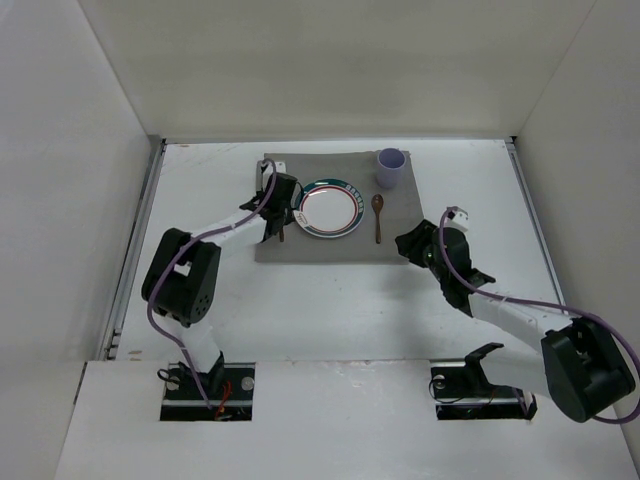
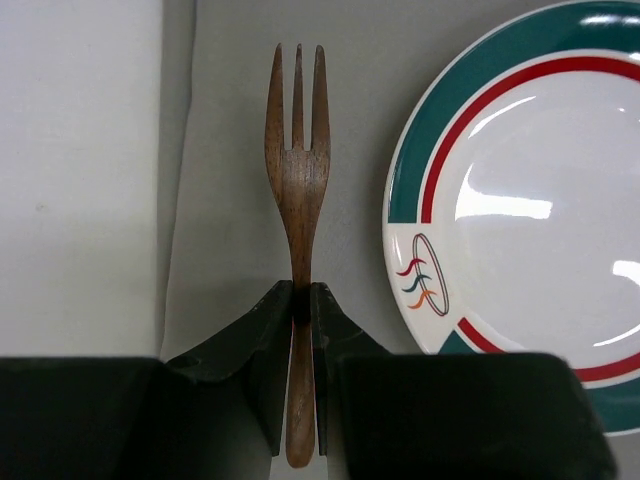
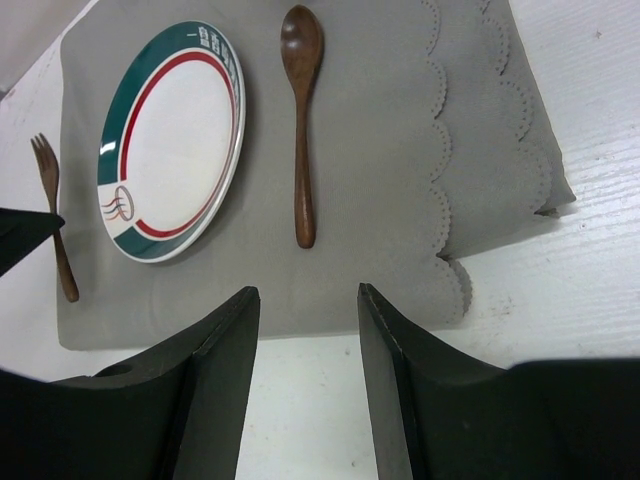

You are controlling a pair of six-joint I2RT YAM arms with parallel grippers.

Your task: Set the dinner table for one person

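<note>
Left wrist view: wooden fork (image 2: 297,190) clamped lengthwise
left gripper (image 2: 300,300) grips its handle, tines pointing straight away, plate (image 2: 520,200) just right; right gripper (image 3: 308,330) spread, empty

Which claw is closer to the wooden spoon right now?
Right. The right claw hangs open just off the mat's near edge, the spoon straight ahead of it. The left claw is left of the plate, on the mat's left side, shut on the fork.
</note>
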